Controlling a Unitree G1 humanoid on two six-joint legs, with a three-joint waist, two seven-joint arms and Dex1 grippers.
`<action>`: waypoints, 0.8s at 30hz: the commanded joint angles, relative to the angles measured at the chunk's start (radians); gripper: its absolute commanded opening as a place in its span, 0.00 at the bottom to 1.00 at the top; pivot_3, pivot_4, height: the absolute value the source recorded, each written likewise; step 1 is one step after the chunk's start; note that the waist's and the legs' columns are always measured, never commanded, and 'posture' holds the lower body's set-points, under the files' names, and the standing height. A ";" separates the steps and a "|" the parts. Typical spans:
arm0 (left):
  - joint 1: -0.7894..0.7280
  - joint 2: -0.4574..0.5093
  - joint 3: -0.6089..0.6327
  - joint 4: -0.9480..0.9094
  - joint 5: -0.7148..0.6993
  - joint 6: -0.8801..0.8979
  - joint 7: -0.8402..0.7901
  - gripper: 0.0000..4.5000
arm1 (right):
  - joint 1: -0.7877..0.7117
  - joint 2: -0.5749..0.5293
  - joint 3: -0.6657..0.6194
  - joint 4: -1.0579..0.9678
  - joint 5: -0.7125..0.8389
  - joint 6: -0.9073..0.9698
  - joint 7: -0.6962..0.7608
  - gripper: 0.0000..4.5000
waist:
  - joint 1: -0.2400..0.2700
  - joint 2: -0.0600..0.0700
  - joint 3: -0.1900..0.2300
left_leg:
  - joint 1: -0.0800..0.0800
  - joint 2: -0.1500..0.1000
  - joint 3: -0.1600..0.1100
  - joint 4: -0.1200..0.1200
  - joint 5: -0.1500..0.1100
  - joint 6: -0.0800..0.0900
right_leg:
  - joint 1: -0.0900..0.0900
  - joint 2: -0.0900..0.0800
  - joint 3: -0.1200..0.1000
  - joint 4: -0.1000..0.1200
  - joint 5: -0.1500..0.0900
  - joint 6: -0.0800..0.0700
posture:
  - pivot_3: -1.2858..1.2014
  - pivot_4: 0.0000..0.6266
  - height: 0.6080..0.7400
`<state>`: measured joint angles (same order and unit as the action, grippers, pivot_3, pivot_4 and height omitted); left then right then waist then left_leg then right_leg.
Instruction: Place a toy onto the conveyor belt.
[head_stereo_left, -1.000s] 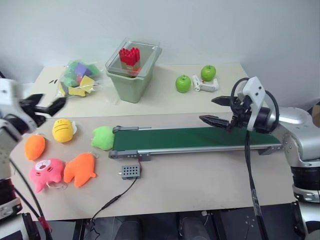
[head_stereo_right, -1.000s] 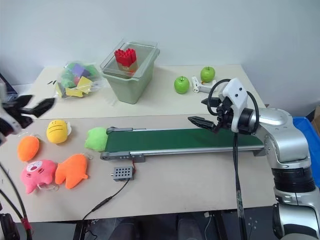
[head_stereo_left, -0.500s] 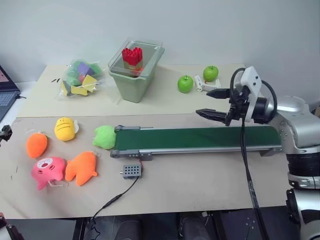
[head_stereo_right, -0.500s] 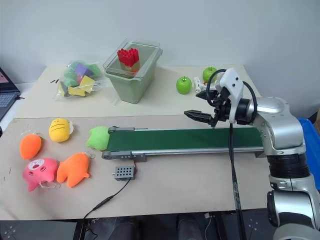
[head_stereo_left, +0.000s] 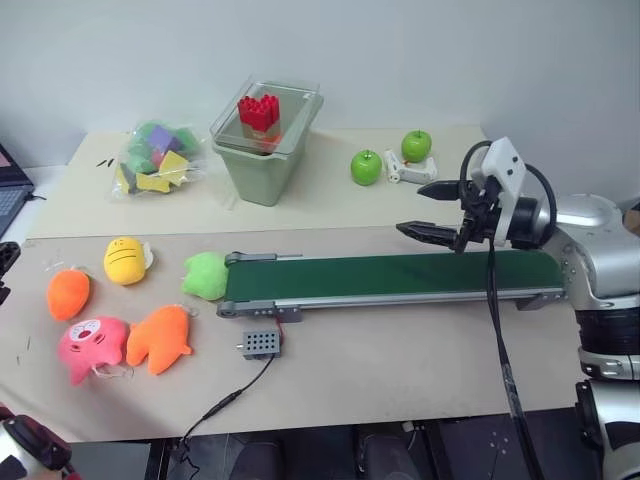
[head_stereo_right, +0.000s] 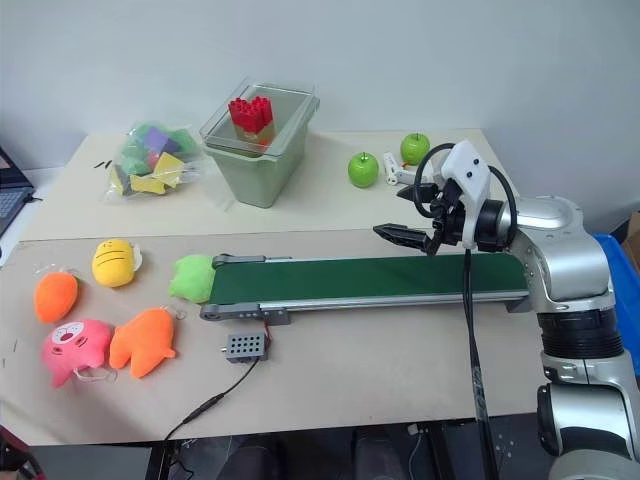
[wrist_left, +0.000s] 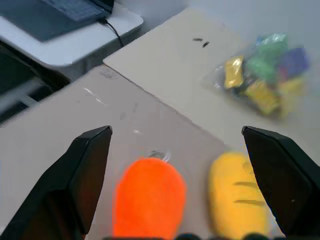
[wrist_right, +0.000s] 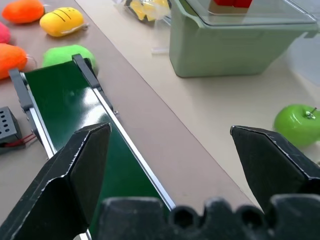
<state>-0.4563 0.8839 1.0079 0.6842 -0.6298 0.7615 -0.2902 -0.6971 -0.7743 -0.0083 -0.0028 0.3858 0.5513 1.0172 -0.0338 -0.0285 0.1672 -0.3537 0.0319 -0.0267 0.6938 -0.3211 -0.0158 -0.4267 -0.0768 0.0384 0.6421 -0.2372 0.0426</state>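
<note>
Head views, toy: the small oval orange toy (head_stereo_left: 69, 293) lies at the far left of the table (head_stereo_left: 400, 370), with a round yellow plush (head_stereo_left: 126, 260) just to its right, a pink plush (head_stereo_left: 91, 345) nearer the table's front edge, and a flat lobed orange plush (head_stereo_left: 160, 337) beside the pink one.
Head views, conveyor belt: the dark green conveyor belt (head_stereo_left: 400, 276) runs left to right across the middle of the table, bare of toys; a light green plush (head_stereo_left: 205, 275) touches its left end.
Head views, right end effector: the right end effector (head_stereo_left: 430, 210) hangs over the right part of the belt, fingers spread and carrying nothing.
Left wrist view, left end effector: the left end effector (wrist_left: 182, 145) is released, its two black fingers (wrist_left: 85, 165) wide apart; the orange toy sits low between them, the yellow plush close alongside, and a bag of coloured pieces (wrist_left: 265, 75) farther off.
Right wrist view, belt: the belt's left end, the green plush and a lidded bin (wrist_right: 240, 40) are in view; a green apple (wrist_right: 297, 122) lies to one side.
Step in hand: judged as the approach to grasping the toy.
Doing it well: centre the open fingers on the orange oval alone, keeping the yellow plush outside them; close across its narrow width.
Risk: soft plush may slip or drag its neighbour.
</note>
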 joint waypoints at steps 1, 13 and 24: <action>0.017 0.069 0.153 0.150 -0.118 0.061 -0.007 0.99 | -0.019 -0.024 -0.039 -0.052 0.004 -0.010 -0.010 1.00 | -0.012 0.000 0.000 | 0.000 0.000 0.000 0.000 0.000 0.000 | 0.000 0.000 0.000 0.000 0.000 0.000 | 0.52 0.24 1.00; 0.201 0.108 0.210 0.392 -0.212 0.069 -0.224 0.99 | -0.089 -0.039 -0.053 -0.073 0.047 0.036 0.022 1.00 | -0.024 0.000 0.000 | 0.001 0.000 0.000 0.000 0.000 -0.001 | -0.001 0.000 0.000 0.003 0.000 0.000 | 0.52 0.24 1.00; 0.092 0.109 0.113 0.538 -0.186 -0.041 -0.279 0.99 | -0.135 -0.068 -0.062 -0.105 0.076 0.080 0.016 1.00 | -0.001 0.000 0.000 | 0.000 0.000 0.000 0.000 0.000 -0.001 | -0.001 -0.001 -0.001 0.004 0.000 0.000 | 0.52 0.24 1.00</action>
<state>-0.3360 0.9598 1.1387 1.2138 -0.8214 0.7492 -0.5566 -0.8029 -0.8185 -0.0248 -0.0673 0.4466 0.6238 1.0375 -0.0345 -0.0286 0.1671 -0.3533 0.0318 -0.0271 0.6935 -0.3205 -0.0171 -0.4278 -0.0773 0.0373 0.6458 -0.2372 0.0424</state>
